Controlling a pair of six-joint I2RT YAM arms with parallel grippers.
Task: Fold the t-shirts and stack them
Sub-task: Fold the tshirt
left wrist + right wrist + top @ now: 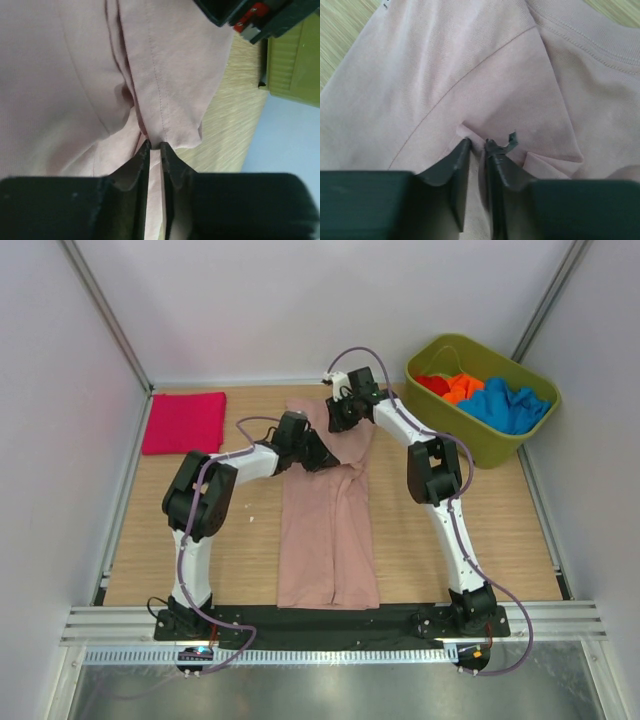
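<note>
Dusty-pink t-shirt (328, 530) flat on bench (218, 555), long axis running away from me. My left jaws and right jaws each pinch narrow on its far shoulder end; hem lies toward me.

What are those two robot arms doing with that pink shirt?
They are folding t-shirts. The left gripper and the right gripper each pinch the dusty-pink t-shirt near its far end. A magenta t-shirt lies folded at the far left. More t-shirts sit in the green tub.
</note>
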